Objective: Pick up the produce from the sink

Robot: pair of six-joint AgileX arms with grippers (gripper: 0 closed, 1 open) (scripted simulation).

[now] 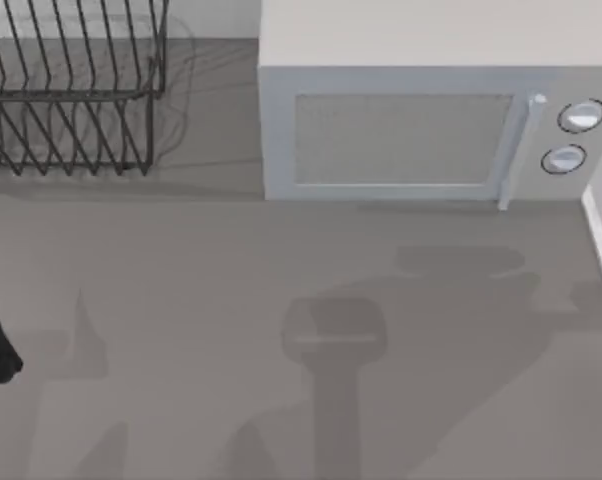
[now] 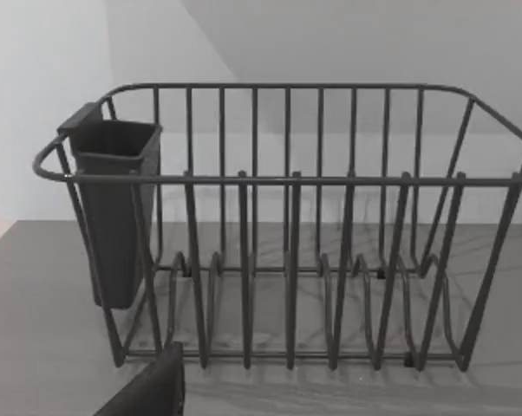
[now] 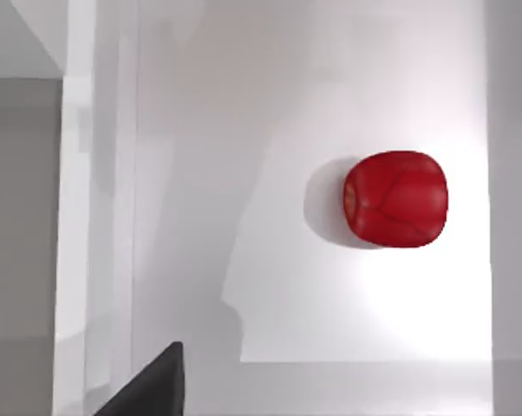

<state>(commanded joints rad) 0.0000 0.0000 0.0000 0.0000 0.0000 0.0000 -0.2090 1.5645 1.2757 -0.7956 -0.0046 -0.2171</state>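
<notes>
Grey counter (image 1: 181, 330), microwave (image 1: 421, 130), wrist views: dish rack (image 2: 287, 260), red produce (image 3: 395, 199) in white sink (image 3: 270, 104), tool state untellable.

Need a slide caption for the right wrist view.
Red produce resting alone on the pale sink floor, untouched.

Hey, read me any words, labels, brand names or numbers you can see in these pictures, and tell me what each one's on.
None to read. The microwave has a plain door and two unmarked round knobs. The dish rack, its dark cup, the red produce and the white sink carry no text.
</notes>
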